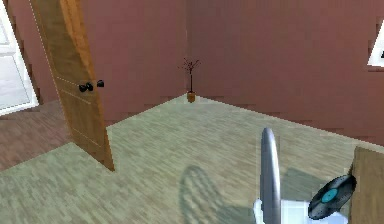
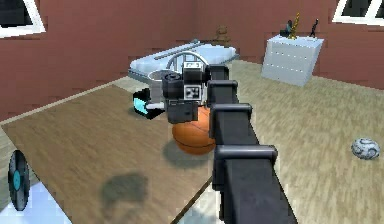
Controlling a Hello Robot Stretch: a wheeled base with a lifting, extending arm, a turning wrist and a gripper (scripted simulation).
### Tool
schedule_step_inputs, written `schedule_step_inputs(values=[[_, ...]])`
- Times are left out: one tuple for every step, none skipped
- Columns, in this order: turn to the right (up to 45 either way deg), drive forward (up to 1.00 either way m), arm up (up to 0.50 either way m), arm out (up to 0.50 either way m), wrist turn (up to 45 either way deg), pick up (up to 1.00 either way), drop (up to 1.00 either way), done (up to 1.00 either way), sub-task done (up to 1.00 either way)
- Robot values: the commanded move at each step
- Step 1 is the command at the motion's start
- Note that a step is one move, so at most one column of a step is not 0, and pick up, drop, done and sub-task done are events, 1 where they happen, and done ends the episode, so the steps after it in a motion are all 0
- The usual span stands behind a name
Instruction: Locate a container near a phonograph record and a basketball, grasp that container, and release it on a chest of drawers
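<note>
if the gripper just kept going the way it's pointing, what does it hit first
Likely the small cyan-edged thing at the picture's left of the gripper, near the basketball. Depth is unclear, so I can't tell whether they touch.

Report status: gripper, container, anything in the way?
Gripper above table, load cannot be told. Blue thing left of it, maybe the container. Basketball close by the arm. Dresser far across the room.

Forward view: I have a door (image 1: 70,80) at left, a potted plant (image 1: 190,85) in the far corner, a record (image 1: 330,197) bottom right | Arm side view: a basketball (image 2: 193,137) on a table (image 2: 80,130), a bed (image 2: 190,58) behind it, a chest of drawers (image 2: 292,60) far right, a small ball (image 2: 366,148) on the floor at right
</note>
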Motion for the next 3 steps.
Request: schedule_step_inputs(values=[[0.0, 0.00, 0.00, 0.00, -45.0, 0.00, 0.00, 0.00, 0.00], [0.0, 0.00, 0.00, 0.00, -45.0, 0.00, 0.00, 0.00, 0.00], [0.0, 0.00, 0.00, 0.00, -24.0, 0.00, 0.00, 0.00, 0.00]])
